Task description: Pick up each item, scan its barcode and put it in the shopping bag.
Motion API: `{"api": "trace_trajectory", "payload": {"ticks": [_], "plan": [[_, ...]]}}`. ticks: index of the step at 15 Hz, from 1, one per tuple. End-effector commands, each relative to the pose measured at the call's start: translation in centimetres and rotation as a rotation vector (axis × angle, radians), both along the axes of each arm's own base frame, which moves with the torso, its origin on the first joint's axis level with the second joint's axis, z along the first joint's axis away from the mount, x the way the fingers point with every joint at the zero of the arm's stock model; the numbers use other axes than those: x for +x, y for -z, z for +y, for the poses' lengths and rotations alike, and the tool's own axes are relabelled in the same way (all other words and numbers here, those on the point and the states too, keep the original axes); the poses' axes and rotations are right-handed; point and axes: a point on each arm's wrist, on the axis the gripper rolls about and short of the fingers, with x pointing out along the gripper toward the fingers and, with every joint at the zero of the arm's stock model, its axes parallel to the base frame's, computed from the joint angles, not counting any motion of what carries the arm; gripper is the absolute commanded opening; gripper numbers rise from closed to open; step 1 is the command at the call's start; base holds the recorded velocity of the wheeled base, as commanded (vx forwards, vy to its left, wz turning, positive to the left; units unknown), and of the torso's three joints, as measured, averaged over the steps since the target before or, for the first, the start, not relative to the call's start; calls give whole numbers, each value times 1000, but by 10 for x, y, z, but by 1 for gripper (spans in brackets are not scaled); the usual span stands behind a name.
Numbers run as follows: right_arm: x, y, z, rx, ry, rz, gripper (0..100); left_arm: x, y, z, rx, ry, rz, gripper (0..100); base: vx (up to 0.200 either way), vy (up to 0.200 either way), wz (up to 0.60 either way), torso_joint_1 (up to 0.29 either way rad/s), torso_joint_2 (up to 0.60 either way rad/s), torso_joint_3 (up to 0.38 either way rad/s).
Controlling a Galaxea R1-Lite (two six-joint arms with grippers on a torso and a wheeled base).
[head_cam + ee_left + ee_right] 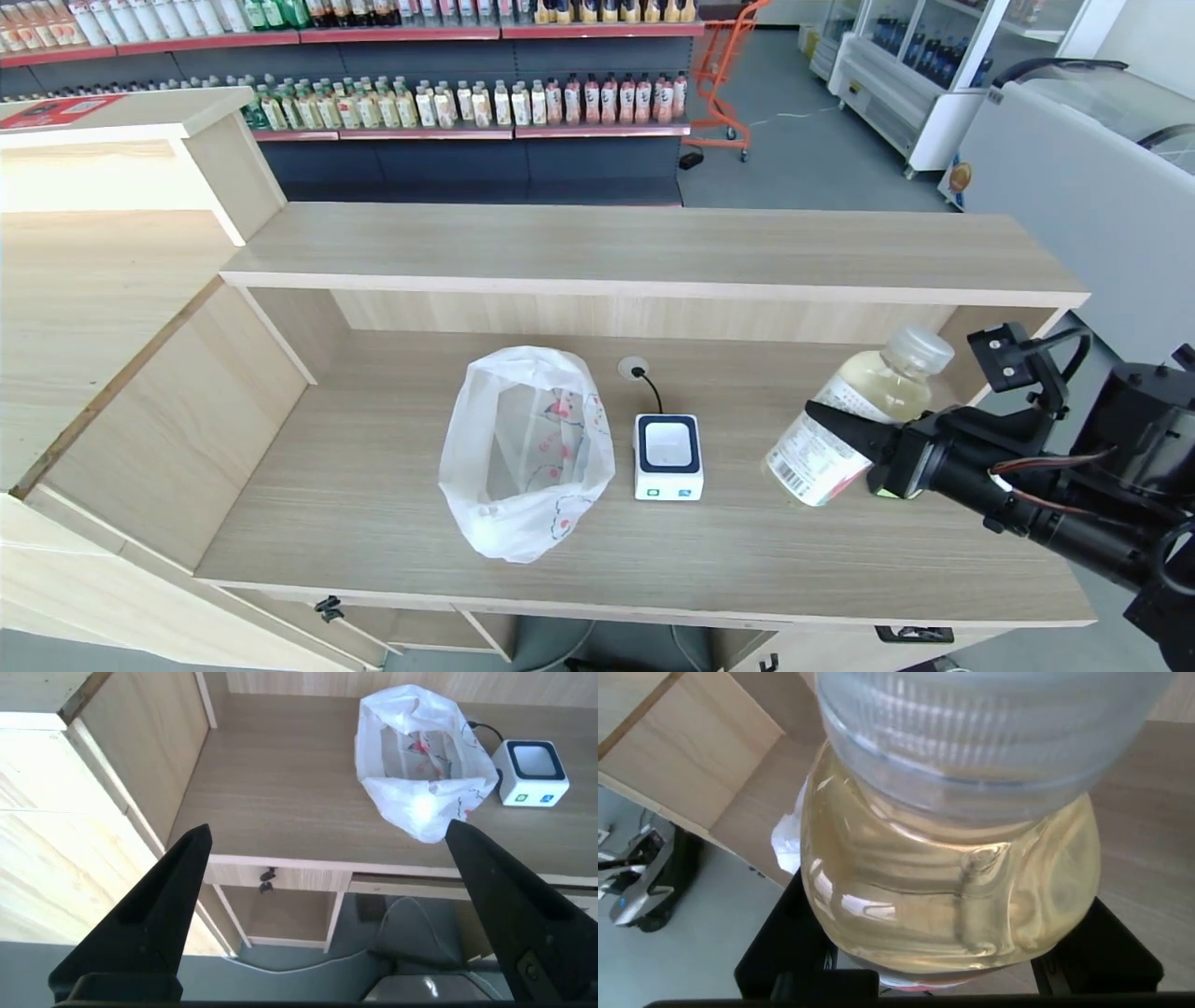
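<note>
- Presently, right gripper (834, 437): clamped around a bottle (885, 385) of pale yellow drink, held tilted over the right end of the counter (373, 485), cap uppermost.
- Scanner (667, 455): white, on the counter, left of the bottle and apart from it.
- Shopping bag (526, 453): white plastic, mouth open, just left of the scanner.
- Left gripper (327, 833): fingers spread wide, holding nothing, off the counter's near edge.

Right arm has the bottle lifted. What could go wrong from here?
1. The bottle hangs tilted in the right gripper; it might slip or swivel.
2. Its label may not face the scanner window, so the scan could miss.
3. The shopping bag is limp and stands beside the scanner; the bottle could snag its rim.
</note>
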Motion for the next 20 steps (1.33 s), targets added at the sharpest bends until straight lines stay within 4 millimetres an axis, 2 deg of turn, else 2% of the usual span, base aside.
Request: {"api": "trace_trajectory", "payload": {"ticks": [1,7,10,12,13,15,17,20], "plan": [[1,2,0,-3,0,10,0,0,0,0,-1,0,1,100,0,200,0,7,7,2],[11,7,6,-7,-11,21,0,0,0,0,-1,0,-1,100,0,200,0,7,7,1],[41,12,18,-7,-22,10,0,0,0,0,-3,0,1,100,0,67,0,-1,2,-1],[54,15,25,-18,-32,12,0,0,0,0,-3,0,-2,100,0,0,0,0,0,0],[63,16,35,-30,-54,11,0,0,0,0,-3,0,1,100,0,0,0,0,0,0],[68,19,45,-39,-78,5,0,0,0,0,-3,0,-1,100,0,0,0,0,0,0],[76,35,59,-102,-114,1,0,0,0,0,-3,0,1,100,0,0,0,0,0,0],[101,59,75,-159,-135,-17,0,0,0,0,-3,0,1,100,0,0,0,0,0,0]]}}
